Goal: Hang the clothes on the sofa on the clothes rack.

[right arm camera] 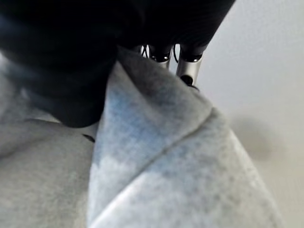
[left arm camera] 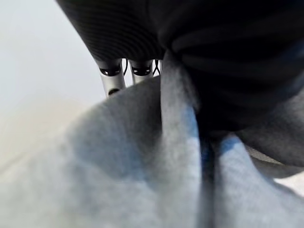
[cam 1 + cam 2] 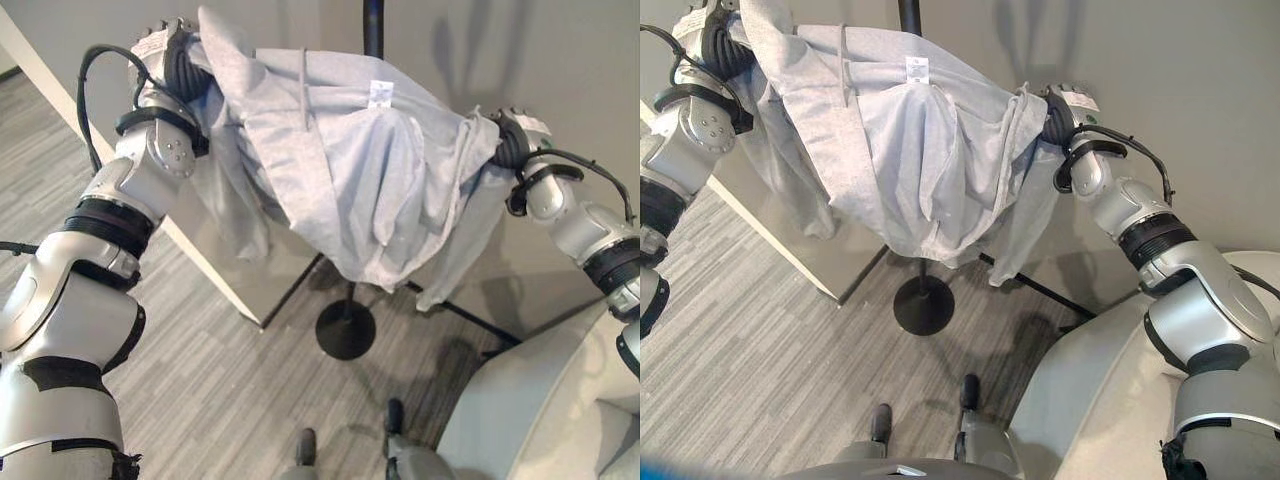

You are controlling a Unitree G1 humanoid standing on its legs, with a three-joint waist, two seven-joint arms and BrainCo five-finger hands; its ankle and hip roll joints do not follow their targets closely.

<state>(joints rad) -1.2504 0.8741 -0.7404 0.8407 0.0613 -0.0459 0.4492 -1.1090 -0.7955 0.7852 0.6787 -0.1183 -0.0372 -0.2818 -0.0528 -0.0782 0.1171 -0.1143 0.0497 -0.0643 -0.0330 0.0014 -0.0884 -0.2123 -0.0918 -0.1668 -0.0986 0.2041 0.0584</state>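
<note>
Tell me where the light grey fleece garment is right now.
The light grey fleece garment hangs spread between the raised left hand and right hand, before the black rack pole.

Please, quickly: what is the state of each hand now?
Left hand: shut on the grey garment, held up by the rack pole.
Right hand: shut on the same garment.

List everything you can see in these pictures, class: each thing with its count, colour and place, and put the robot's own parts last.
Garment: one, light grey, held up and spread between both hands, in front of the rack's pole.
Clothes rack: one, black, round base on the floor, pole rising behind the garment.
Sofa: one, pale beige, at the robot's right.
Floor: grey striped carpet.
Wall: grey, behind the rack.
Left hand: one, fingers pinching the garment's upper edge.
Right hand: one, pinching the garment's other edge.
</note>
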